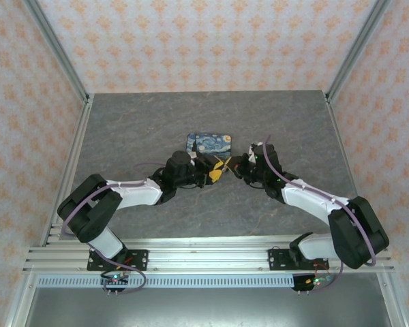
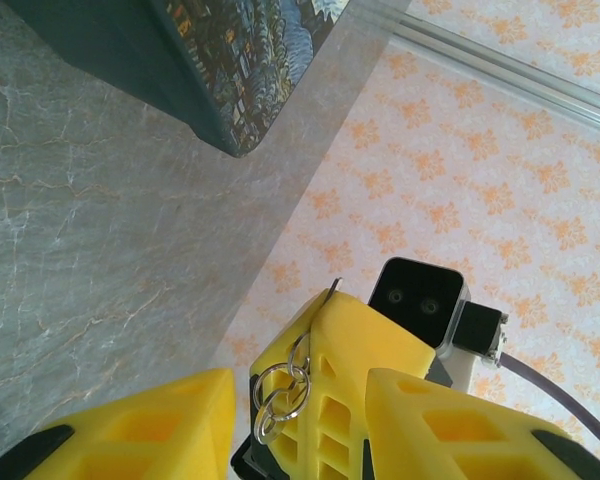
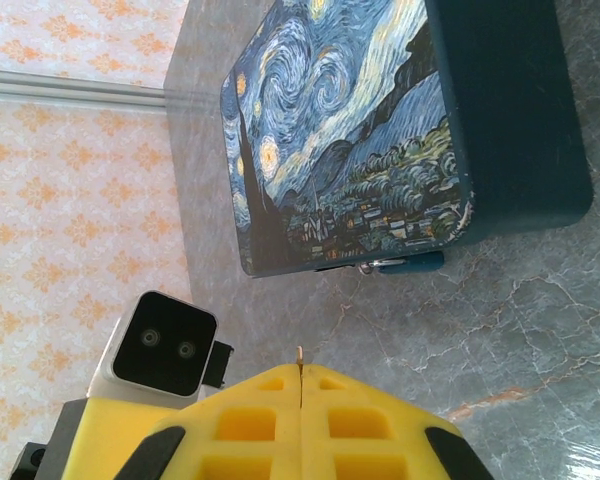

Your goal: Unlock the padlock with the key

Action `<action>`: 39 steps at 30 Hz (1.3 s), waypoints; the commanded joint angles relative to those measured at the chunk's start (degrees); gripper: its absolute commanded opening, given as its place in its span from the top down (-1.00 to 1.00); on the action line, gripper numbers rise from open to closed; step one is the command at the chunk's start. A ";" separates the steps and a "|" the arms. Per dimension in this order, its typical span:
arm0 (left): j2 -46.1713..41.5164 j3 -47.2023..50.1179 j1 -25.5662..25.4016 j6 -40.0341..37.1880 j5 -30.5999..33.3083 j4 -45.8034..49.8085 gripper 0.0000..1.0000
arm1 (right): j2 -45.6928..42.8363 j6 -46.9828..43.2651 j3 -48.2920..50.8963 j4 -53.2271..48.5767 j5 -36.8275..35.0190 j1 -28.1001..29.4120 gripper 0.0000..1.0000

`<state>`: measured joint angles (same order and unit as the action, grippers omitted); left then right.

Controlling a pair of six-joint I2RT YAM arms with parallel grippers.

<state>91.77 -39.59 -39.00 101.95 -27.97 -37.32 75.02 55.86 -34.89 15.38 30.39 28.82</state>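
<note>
Teal padlock [image 3: 412,262], metal shackle toward 9 o'clock, sits tight against the printed box [image 3: 360,130]. Thin key [image 3: 299,353], pinched in the right tool [image 3: 299,375], points at 12 o'clock.

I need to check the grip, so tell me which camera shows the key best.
Left wrist: the key juts past the shut right gripper, its rings dangling below. The right wrist view catches its bare tip between the fingers. In the top external view it is too small to tell.
</note>
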 commanded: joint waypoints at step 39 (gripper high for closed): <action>0.98 -4.93 -1.31 -15.93 6.05 1.03 1.00 | -14.29 14.53 10.65 7.17 -6.03 -4.77 -0.03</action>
<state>94.04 -42.33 -40.14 91.05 -23.90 -36.38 61.32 64.36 -26.13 17.65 26.61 23.94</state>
